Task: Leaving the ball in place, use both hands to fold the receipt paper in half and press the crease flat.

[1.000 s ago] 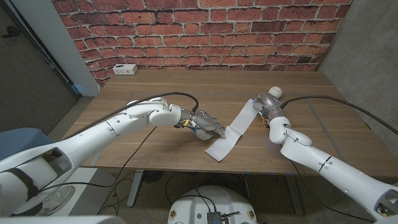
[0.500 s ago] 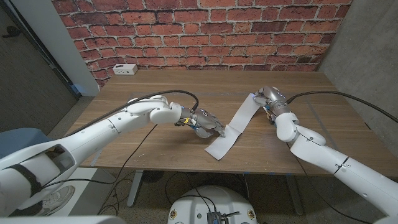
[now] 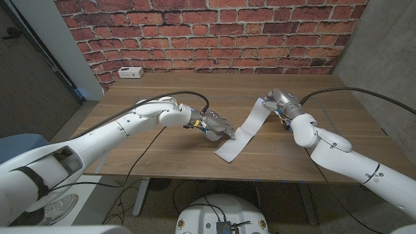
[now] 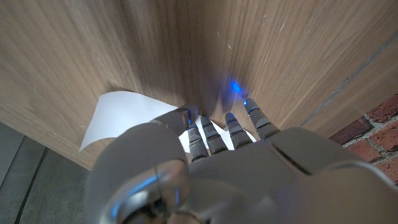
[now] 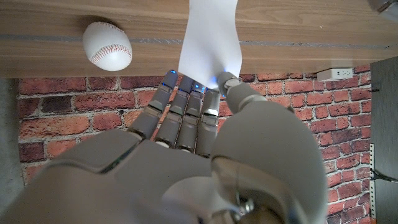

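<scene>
A long white receipt paper [image 3: 237,138] runs slantwise across the wooden table [image 3: 162,156], its near end by the front edge. My right hand [image 3: 281,104] is at the strip's far end. In the right wrist view its thumb and fingertips [image 5: 180,82] pinch the end of the receipt paper [image 5: 208,37], which curves up off the wood. A white baseball [image 5: 107,45] lies on the table close beside that hand. My left hand [image 3: 218,125] reaches the strip's middle from the left. Its fingers [image 4: 214,134] are spread over the edge of the receipt paper [image 4: 118,115], touching it and holding nothing.
A small white box [image 3: 131,72] sits at the table's back left corner, against the brick wall. Black cables trail along both arms. The strip's near end lies close to the table's front edge.
My right hand has moved back and left onto the receipt's far end, and now covers the ball in the head view. My left hand has stayed at the strip's middle.
</scene>
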